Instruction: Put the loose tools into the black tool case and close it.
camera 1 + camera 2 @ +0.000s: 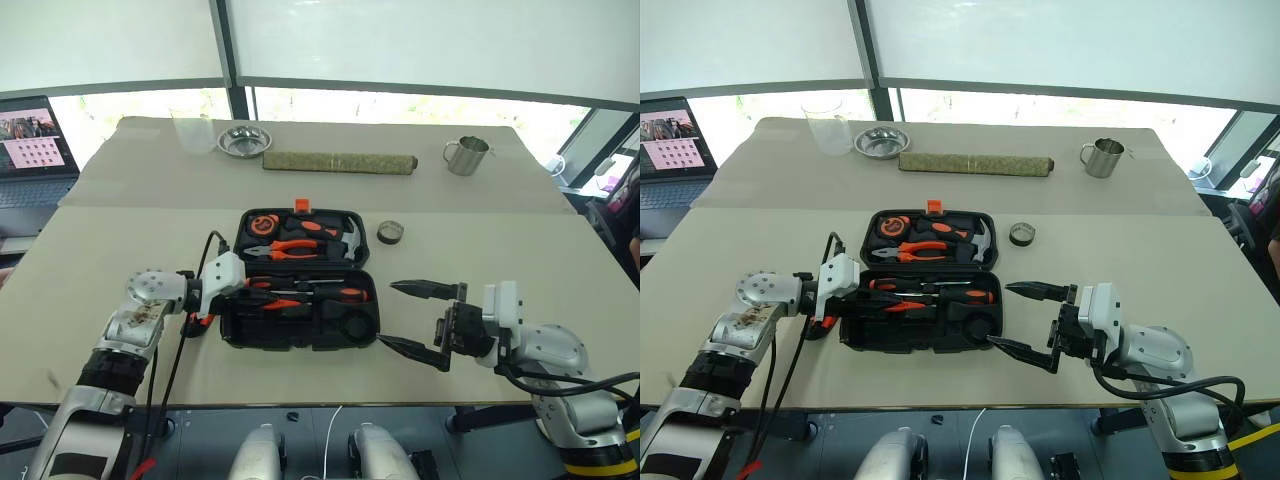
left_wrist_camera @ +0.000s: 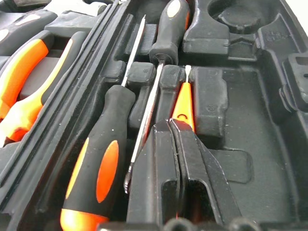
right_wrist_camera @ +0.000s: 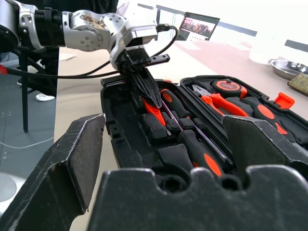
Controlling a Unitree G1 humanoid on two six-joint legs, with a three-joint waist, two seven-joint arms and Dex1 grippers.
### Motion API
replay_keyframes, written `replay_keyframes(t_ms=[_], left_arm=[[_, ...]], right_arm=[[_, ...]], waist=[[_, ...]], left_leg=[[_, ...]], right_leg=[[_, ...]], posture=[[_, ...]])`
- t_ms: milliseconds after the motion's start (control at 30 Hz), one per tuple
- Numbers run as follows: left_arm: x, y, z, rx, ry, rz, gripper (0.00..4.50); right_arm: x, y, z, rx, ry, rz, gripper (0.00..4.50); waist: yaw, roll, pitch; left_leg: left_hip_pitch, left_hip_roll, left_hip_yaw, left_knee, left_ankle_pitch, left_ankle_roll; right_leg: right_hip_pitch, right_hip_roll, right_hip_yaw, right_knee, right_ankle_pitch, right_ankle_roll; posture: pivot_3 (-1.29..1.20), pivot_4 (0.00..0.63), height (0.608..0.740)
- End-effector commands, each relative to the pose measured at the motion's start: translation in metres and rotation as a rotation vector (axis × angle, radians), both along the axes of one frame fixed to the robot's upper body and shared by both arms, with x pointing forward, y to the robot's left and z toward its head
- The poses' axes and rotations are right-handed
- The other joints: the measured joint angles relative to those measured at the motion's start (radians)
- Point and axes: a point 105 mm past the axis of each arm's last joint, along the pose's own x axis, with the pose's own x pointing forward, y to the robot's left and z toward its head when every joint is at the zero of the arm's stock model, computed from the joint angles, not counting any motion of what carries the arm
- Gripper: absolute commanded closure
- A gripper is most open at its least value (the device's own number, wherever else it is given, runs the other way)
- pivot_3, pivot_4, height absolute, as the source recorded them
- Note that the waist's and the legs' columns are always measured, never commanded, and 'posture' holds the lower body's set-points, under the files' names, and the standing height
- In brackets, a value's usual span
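Beige desk (image 1: pixel 120 250) under bright windows: at the frame's centre lies the open black moulded plastic tool case (image 1: pixel 300 320), its far half holding orange-handled pliers (image 1: pixel 290 248). At centre-left, the left gripper (image 3: pixel 153 98) reaches into the case's near half, jaws clenched on a slim orange utility knife (image 2: pixel 183 103) that lies in the moulded recesses. Just beside it rest two black-and-orange-handled screwdrivers (image 2: pixel 98 168), laid in opposite directions. At lower right, the right gripper (image 1: pixel 418 320) hovers just beside the case's right edge, jaws released and spread wide, holding nothing. A small dark tape roll (image 1: pixel 390 233) sits on the desk right of the case's far half, near it but apart. Along the upper desk stand a clear plastic cup (image 1: pixel 192 130), a round metal bowl (image 1: pixel 244 139), a long olive-green roll (image 1: pixel 338 161) and a steel mug (image 1: pixel 466 155). An open laptop (image 1: pixel 35 150) shows at far left.
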Motion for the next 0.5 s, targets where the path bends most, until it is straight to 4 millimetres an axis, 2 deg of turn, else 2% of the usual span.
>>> replay_keyframes(t_ms=[33,133,200,333,400,500], left_arm=[[-0.001,0.019,0.024,-0.164,-0.077,0.123,3.92],[-0.013,0.045,0.054,-0.286,-0.161,0.238,2.99],[-0.024,0.058,0.063,-0.307,-0.178,0.303,2.15],[-0.071,0.119,0.043,-0.259,-0.124,0.585,0.8],[-0.09,0.142,0.035,-0.254,-0.105,0.715,0.05],[-0.126,0.176,0.015,-0.231,-0.063,0.924,0.02]], right_arm=[[0.001,-0.003,0.009,0.01,-0.065,-0.016,0.0],[0.001,-0.006,0.008,0.015,-0.066,-0.022,0.0],[0.001,-0.008,0.007,0.019,-0.066,-0.021,0.0],[0.004,-0.011,0.006,0.022,-0.059,-0.009,0.0],[0.006,-0.011,0.003,0.007,-0.06,-0.012,0.0],[0.001,-0.008,0.001,0.023,-0.084,0.033,0.0]], waist=[[-0.005,0.0,0.0],[-0.008,0.0,0.001],[-0.007,0.0,0.001],[-0.01,0.001,0.001],[-0.011,0.0,0.002],[-0.001,-0.001,0.002]], left_leg=[[0.0,0.0,0.0,0.0,0.0,0.0],[-0.002,0.002,-0.002,-0.001,0.0,0.0],[-0.003,0.003,-0.005,-0.001,0.0,0.0],[-0.001,0.002,-0.005,-0.001,-0.001,0.001],[0.001,0.002,-0.004,-0.003,-0.001,0.001],[0.001,0.002,-0.005,-0.003,-0.001,0.001]], right_leg=[[0.0,0.0,0.0,0.0,0.0,0.0],[-0.002,0.001,0.0,0.0,0.0,-0.001],[-0.003,0.0,0.0,0.0,0.0,-0.001],[-0.002,-0.004,0.0,-0.001,0.0,0.0],[-0.001,-0.005,0.001,-0.001,0.0,0.0],[-0.001,-0.005,0.0,-0.002,-0.001,0.0]], posture=[[0.0,0.15,0.74],[0.0,0.15,0.74],[0.0,0.15,0.74],[0.0,0.15,0.74],[0.0,0.15,0.74],[0.0,0.15,0.74]])
